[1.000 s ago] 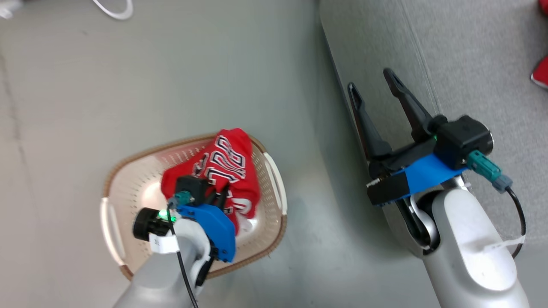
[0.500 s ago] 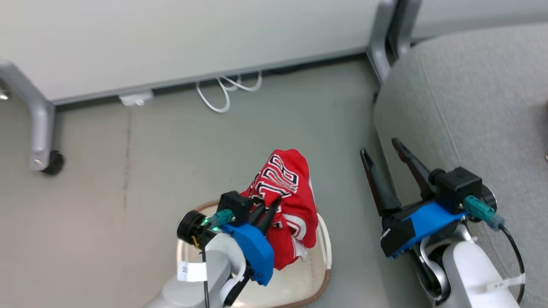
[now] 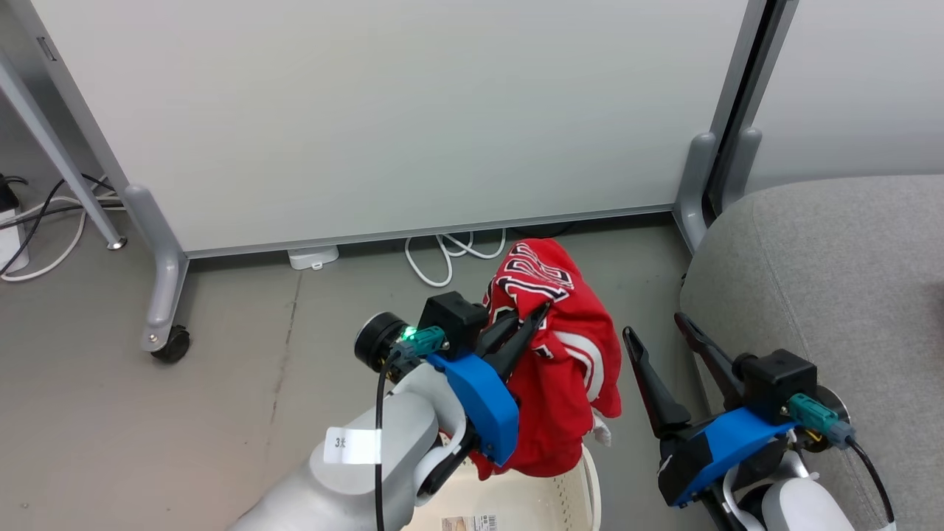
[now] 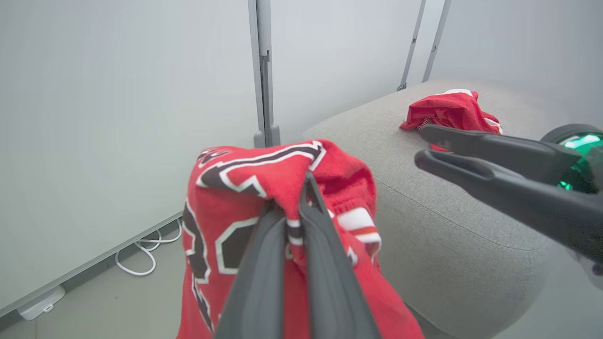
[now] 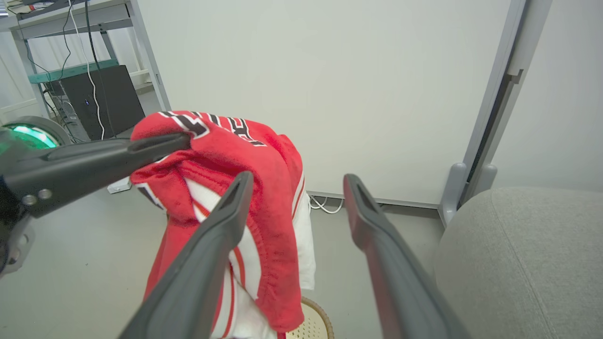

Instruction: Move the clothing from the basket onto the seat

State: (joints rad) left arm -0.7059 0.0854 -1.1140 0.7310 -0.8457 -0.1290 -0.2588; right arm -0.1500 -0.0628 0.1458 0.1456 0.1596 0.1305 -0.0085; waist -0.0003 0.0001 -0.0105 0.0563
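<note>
My left gripper (image 3: pixel 540 311) is shut on the red jersey (image 3: pixel 568 361) with black-and-white lettering, which hangs in the air above the cream basket (image 3: pixel 564 505) at the bottom edge. In the left wrist view the fingers (image 4: pixel 320 245) pinch a fold of the jersey (image 4: pixel 235 188). My right gripper (image 3: pixel 653 330) stands open just right of the hanging cloth, beside the grey seat (image 3: pixel 833 280). Its own view shows the jersey (image 5: pixel 254 155) left of the fingers (image 5: pixel 212 254) and the basket's rim (image 5: pixel 316 321) below. A second red garment (image 4: pixel 447 110) lies on the seat (image 4: pixel 447 226).
A white partition panel (image 3: pixel 383 110) on grey wheeled feet (image 3: pixel 171 344) stands behind, with white cables (image 3: pixel 442 258) on the floor at its base. A desk frame with a dark box (image 5: pixel 101 96) is far left in the right wrist view.
The head camera has tilted up. My left gripper has lifted the jersey out of the basket, straight up. The right gripper has stayed open.
</note>
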